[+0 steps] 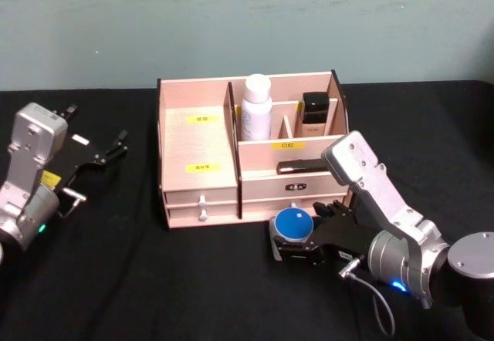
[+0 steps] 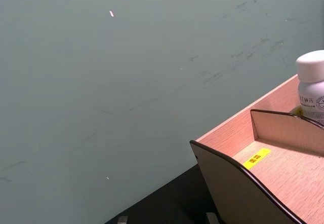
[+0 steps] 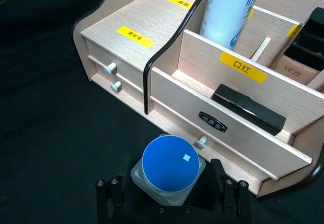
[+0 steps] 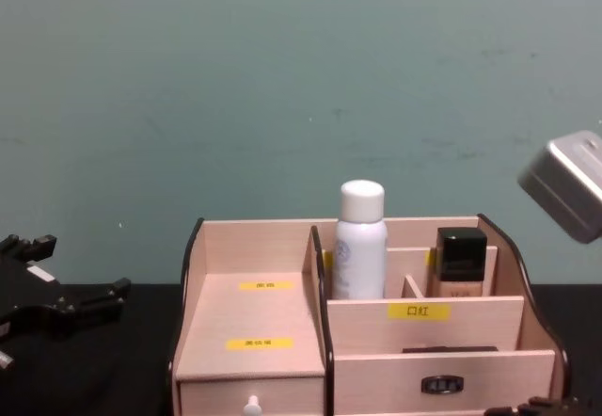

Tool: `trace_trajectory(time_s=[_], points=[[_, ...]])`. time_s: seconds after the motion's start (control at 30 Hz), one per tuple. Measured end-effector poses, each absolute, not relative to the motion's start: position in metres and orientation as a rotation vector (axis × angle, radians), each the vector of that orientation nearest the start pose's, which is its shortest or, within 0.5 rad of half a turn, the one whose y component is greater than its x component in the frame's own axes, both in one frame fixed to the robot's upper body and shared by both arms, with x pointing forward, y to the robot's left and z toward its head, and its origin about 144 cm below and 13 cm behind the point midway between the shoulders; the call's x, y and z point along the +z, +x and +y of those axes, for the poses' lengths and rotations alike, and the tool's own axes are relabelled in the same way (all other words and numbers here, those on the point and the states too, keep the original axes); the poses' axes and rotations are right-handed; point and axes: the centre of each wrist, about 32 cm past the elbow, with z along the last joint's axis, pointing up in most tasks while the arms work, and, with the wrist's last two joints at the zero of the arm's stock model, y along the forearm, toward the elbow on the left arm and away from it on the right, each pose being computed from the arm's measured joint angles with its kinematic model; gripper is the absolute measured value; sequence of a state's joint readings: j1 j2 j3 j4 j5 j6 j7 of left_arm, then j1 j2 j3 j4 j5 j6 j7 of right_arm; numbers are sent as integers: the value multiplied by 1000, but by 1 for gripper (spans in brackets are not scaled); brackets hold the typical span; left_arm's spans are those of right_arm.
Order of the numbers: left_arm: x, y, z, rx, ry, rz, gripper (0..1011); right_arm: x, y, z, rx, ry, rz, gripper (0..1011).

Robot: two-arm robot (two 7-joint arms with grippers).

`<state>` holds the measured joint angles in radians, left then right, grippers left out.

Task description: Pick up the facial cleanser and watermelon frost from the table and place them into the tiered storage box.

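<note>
The watermelon frost (image 1: 294, 223) (image 3: 169, 164), a squat clear jar with a blue lid, sits on the black table just in front of the tiered storage box (image 1: 197, 136) (image 3: 238, 133) (image 4: 254, 312). My right gripper (image 1: 296, 245) (image 3: 169, 196) is open around it, one black finger on each side. The facial cleanser (image 1: 257, 108) (image 3: 228, 8) (image 4: 360, 242) (image 2: 311, 84) stands upright in a rear compartment of the box. At the table's far left my left gripper (image 1: 117, 145) (image 4: 94, 305) hangs open and idle.
A beige bottle with a square black cap (image 1: 315, 114) (image 4: 460, 263) stands in the box's rear right compartment. A flat black item (image 3: 248, 108) lies in the front middle tray. Small drawer knobs (image 1: 202, 206) stick out toward the jar. A green wall rises behind.
</note>
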<state>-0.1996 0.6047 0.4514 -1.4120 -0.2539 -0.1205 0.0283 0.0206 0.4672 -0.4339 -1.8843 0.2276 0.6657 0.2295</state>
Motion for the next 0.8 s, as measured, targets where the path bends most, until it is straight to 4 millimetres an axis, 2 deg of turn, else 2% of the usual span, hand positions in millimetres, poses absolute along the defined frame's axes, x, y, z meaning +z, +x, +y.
trace_trajectory(time_s=[0.8], points=[[1140, 489, 310, 1248, 304, -285, 1001, 1194, 431, -196, -872, -572, 200, 1000]])
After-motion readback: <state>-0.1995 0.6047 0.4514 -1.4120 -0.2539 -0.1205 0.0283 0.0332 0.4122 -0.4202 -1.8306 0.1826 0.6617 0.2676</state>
